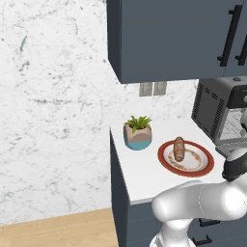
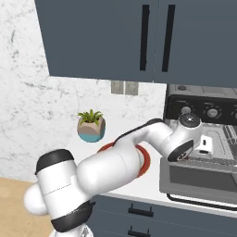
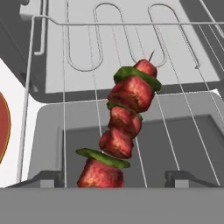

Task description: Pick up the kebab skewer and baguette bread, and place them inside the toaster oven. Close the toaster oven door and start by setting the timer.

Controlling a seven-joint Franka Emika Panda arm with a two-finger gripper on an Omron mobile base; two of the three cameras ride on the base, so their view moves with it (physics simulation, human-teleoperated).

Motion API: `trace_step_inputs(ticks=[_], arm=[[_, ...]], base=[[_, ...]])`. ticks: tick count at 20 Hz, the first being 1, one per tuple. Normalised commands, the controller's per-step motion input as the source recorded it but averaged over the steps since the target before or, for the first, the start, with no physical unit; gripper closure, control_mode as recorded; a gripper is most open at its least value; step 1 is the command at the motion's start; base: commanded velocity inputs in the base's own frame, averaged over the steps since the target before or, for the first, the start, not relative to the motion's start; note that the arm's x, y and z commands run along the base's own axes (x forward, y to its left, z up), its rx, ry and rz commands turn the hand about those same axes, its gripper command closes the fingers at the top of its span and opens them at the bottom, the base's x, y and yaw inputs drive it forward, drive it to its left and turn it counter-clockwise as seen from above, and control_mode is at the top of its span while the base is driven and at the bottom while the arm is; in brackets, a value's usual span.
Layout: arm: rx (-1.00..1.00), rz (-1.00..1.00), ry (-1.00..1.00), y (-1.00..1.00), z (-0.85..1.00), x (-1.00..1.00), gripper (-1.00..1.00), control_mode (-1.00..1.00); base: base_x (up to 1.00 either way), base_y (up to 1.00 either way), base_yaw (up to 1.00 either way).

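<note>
Oven (image 2: 203, 139) standing open just ahead of tool (image 3: 112, 186), rack (image 3: 131, 109) ready for food. Plate (image 1: 166, 164) back behind on worktop (image 1: 140, 173), baguette (image 1: 179, 148) waiting there. Skewer (image 3: 124, 127) lying on rack between tool tips, seemingly released; tips apart.

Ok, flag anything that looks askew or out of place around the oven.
The kebab skewer lies slantwise across the wire rack of the toaster oven, crossing its bars rather than lining up with them, its lower end toward the open front. The baguette bread sits on the plate. Nothing is spilled or damaged.
</note>
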Motion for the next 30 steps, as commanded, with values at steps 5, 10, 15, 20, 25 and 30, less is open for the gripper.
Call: trace_step_inputs(ticks=[5, 10, 15, 20, 25, 30], arm=[[0.01, -0.08, 0.0, 0.32, 0.18, -0.25, -1.0, -1.0], [0.01, -0.15, 0.0, 0.75, 0.27, -0.39, -1.0, -1.0], [0.03, -0.16, 0.0, 0.53, 0.26, -0.54, -1.0, -1.0], [0.08, -0.18, -0.06, 0.56, 0.02, -0.64, -1.0, -1.0], [0.25, -0.17, -0.07, 0.71, 0.0, -0.43, -1.0, -1.0], [0.34, -0.11, -0.01, 0.71, 0.0, -0.32, -1.0, -1.0]], base=[[0.0, 0.0, 0.0], [0.0, 0.0, 0.0], [0.0, 0.0, 0.0], [0.0, 0.0, 0.0], [0.0, 0.0, 0.0], [0.0, 0.0, 0.0]])
